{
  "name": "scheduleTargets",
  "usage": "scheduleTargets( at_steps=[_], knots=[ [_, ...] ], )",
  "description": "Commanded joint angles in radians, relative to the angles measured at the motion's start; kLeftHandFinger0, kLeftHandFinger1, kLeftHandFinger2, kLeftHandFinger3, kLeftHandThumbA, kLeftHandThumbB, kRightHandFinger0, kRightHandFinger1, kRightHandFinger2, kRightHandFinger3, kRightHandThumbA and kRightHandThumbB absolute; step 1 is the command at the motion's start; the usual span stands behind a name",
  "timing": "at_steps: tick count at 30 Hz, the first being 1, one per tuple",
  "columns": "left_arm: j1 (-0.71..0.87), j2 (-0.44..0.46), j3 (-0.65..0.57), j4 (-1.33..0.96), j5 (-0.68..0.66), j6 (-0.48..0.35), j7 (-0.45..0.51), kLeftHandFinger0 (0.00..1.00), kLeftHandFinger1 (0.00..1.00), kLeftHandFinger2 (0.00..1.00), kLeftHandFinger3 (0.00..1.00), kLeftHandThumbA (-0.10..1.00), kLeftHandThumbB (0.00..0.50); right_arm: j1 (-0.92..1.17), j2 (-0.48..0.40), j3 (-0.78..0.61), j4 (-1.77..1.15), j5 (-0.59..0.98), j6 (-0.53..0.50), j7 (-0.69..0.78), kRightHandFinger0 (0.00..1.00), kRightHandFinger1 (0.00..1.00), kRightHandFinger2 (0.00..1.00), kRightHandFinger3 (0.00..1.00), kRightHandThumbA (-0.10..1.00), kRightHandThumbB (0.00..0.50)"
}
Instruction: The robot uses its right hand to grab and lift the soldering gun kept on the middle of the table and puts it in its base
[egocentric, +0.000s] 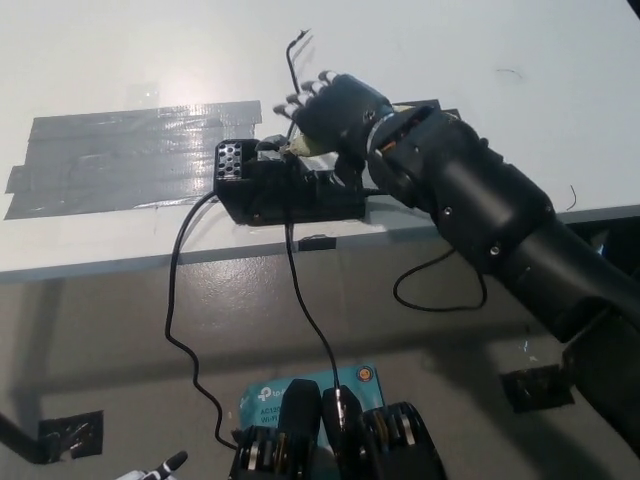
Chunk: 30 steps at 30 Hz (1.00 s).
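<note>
Black right hand (335, 115) is open over soldering gun (300, 147) at base (285, 188).

We see the right hand (335, 115), matte black with a rounded back and fingers (300, 100) ending in pale grey tips. At its wrist (400, 135) sits a band of exposed parts with orange and cream flecks. Behind it runs a thick black forearm (500, 230) of smooth, glossy shells dotted with small screws.
</note>
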Motion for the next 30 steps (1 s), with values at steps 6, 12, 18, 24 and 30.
scheduleTargets(
  at_steps=[6,12,18,24,30],
  knots=[
    [0.014,0.012,0.016,0.020,-0.018,-0.023,-0.009,0.12,0.33,0.47,0.64,1.00,0.500,-0.017,0.029,-0.064,-0.161,0.089,0.084,0.075,1.00,1.00,1.00,1.00,0.78,0.500],
    [0.023,0.016,0.018,0.008,-0.019,-0.027,-0.012,0.12,0.32,0.46,0.64,1.00,0.500,0.023,0.008,-0.117,-0.360,0.160,0.148,0.200,1.00,1.00,1.00,1.00,0.77,0.500],
    [0.030,0.008,0.032,0.046,-0.032,-0.056,-0.002,0.11,0.30,0.43,0.62,1.00,0.500,0.077,-0.065,-0.183,-0.717,0.226,0.244,0.376,1.00,1.00,1.00,1.00,0.86,0.500],
    [0.048,0.014,0.036,0.037,-0.023,-0.060,0.011,0.11,0.29,0.41,0.63,1.00,0.500,0.176,-0.297,-0.389,-1.217,0.441,0.428,0.555,1.00,1.00,1.00,1.00,0.77,0.500],
    [0.065,0.013,0.050,0.032,-0.044,-0.063,0.008,0.12,0.31,0.44,0.64,1.00,0.500,0.515,-0.488,-0.716,-1.492,0.560,0.487,0.480,1.00,1.00,1.00,1.00,0.71,0.500]
  ],
)
